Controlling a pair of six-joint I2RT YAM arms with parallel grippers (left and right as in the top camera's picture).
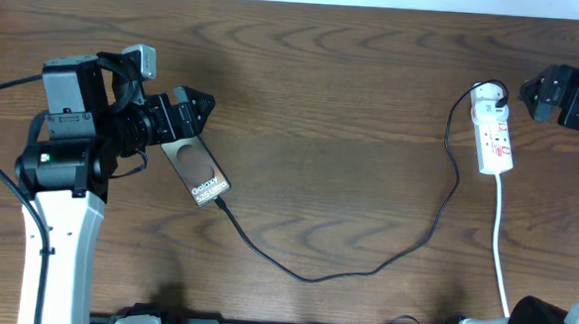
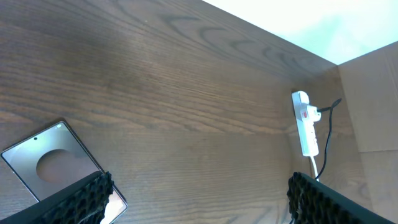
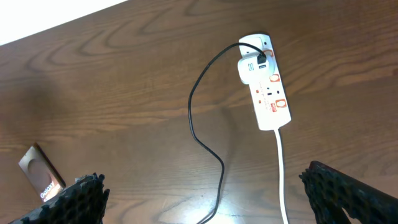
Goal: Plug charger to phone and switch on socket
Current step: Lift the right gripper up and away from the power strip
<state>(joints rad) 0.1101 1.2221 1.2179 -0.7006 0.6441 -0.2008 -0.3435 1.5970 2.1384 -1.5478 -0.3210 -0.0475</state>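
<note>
We are poising the open right end effector (image 1: 528, 97) by the upper-right socket (image 1: 495, 139) for switching, with the phone (image 1: 198, 171) seemingly plugged.

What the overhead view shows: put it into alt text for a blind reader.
A black charger cable loops across a wooden table from the phone, left, to the white socket strip, right. The left gripper is at the phone's far end, the right gripper beside the strip.

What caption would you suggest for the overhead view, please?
Black charger cable trails from the phone, beside the open left gripper, to the white socket across the table.
</note>
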